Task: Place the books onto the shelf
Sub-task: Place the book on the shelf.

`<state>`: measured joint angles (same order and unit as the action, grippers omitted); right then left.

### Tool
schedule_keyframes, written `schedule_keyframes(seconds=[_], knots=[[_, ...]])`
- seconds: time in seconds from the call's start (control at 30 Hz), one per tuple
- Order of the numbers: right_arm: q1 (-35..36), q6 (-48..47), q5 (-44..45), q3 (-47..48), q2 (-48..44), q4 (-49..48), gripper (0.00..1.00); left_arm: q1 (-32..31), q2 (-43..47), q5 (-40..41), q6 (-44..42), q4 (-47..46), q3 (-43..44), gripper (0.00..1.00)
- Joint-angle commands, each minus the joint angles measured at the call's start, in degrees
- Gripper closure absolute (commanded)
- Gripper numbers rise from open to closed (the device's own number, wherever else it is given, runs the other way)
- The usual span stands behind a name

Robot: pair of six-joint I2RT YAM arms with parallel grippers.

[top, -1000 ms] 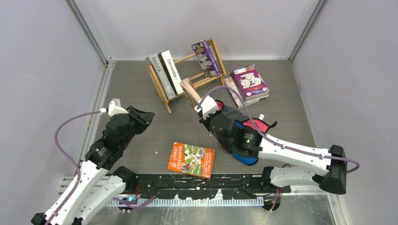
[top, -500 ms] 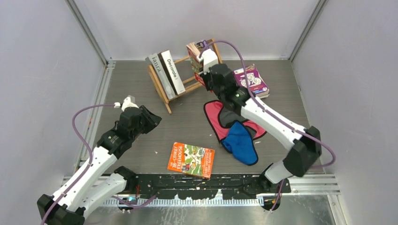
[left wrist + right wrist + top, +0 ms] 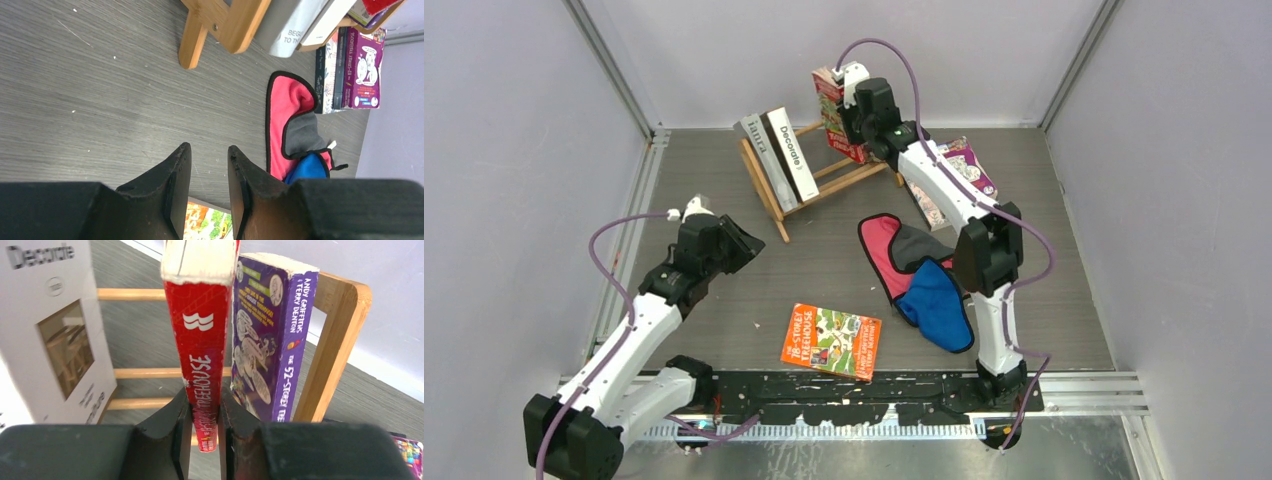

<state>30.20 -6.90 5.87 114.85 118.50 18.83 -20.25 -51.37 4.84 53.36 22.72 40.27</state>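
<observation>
While my right claw (image 3: 202, 412) pinches the red book (image 3: 200, 340) tight (it stands up straight), I hold it over the shelf (image 3: 336, 335) near the far edge of the table (image 3: 724, 180), beside the purple book (image 3: 270, 345). Next I must lower it into the gap, then let go.

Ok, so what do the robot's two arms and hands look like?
The left arm and right arm have white link shells with black joint housings. A thin purple cable loops along each. The left hand and right hand are black, each with two tapering wedge-shaped fingers.
</observation>
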Motion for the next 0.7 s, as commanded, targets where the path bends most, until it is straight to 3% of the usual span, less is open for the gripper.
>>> schedule_keyframes(seconds=[0.0,0.3,0.67], knots=[[-2.2,2.2,-2.7,12.3,4.5,2.7,0.99,2.4,-1.2,-4.4,-1.7,-5.8,-0.3,0.67],[-4.0,3.8,-1.3,26.1,13.0,13.2,0.99,3.5,-3.5,-7.1,-1.6,-8.6,-1.7,0.67],[-4.0,4.3,0.1,34.7,17.4,21.6,0.99,3.6,-2.6,-7.9,-0.5,-8.8,-2.0,0.67]])
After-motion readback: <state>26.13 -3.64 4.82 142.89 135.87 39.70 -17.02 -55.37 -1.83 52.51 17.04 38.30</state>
